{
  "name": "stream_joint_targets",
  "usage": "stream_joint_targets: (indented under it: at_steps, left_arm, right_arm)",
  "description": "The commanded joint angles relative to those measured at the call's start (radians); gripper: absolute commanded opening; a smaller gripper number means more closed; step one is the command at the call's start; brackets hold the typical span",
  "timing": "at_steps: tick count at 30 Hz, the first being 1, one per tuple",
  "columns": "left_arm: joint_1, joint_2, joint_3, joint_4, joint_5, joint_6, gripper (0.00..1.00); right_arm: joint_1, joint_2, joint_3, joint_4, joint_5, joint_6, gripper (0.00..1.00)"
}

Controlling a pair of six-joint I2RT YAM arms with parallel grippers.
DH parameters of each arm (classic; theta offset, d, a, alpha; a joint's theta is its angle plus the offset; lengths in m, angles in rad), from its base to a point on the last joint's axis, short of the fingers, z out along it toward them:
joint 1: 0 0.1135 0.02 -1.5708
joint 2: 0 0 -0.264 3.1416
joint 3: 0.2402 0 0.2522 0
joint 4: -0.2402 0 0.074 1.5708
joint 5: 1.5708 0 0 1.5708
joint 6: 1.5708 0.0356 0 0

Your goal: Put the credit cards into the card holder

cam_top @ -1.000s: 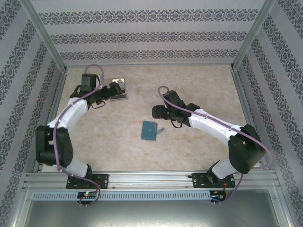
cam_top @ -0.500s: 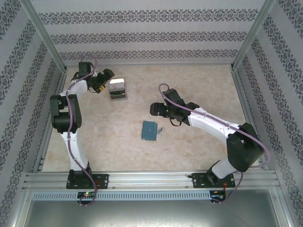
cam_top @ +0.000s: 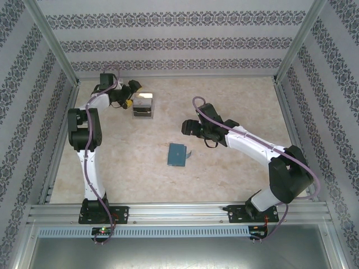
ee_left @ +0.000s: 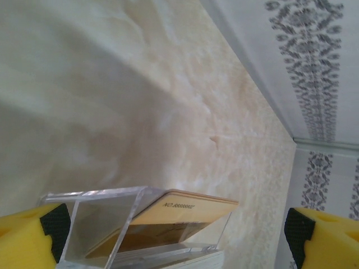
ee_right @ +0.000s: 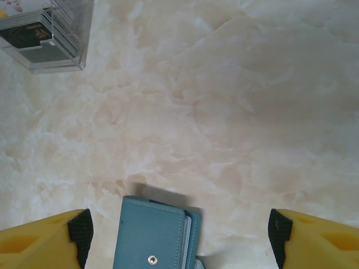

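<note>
The card holder [cam_top: 178, 154] is a teal wallet lying folded shut on the table, its snap button up; its upper part [ee_right: 154, 235] lies below my right gripper [ee_right: 179, 242]. That gripper [cam_top: 187, 128] hovers open, just right of and beyond the wallet, holding nothing. The credit cards sit in a clear plastic box [cam_top: 142, 105] at the far left: a tan card [ee_left: 188, 213] leans inside it, and a dark grey card [ee_right: 28, 36] shows through its wall. My left gripper [cam_top: 133, 95] is open beside the box's left side, its yellow fingers [ee_left: 28, 238] either side of the box [ee_left: 101, 224].
Metal frame rails and patterned walls close in the marble-look table [cam_top: 235, 101] on all sides. The left arm is stretched up along the left rail [cam_top: 61, 134]. The clear box [ee_right: 47, 33] stands apart from the wallet, with bare table between them.
The left arm has straightened up along the left side and its gripper has come down at the box's left. The box now sits squarer. The right arm shifted only slightly.
</note>
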Motion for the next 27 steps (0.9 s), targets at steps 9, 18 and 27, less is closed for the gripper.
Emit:
stream_joint_targets:
  at_steps: [9, 18, 27]
  left_arm:
    - [-0.205, 0.022, 0.067, -0.101, 0.137, 0.109, 0.99]
    - [-0.334, -0.006, -0.004, -0.05, 0.128, 0.055, 0.99]
    - [-0.441, 0.001, -0.028, 0.042, 0.159, -0.016, 0.99]
  right_arm:
    - [-0.024, 0.049, 0.006, 0.017, -0.103, 0.004, 0.72]
    - [-0.026, 0.043, -0.046, 0.043, -0.123, 0.036, 0.6]
    - [-0.052, -0.043, -0.126, 0.035, -0.079, 0.056, 0.58]
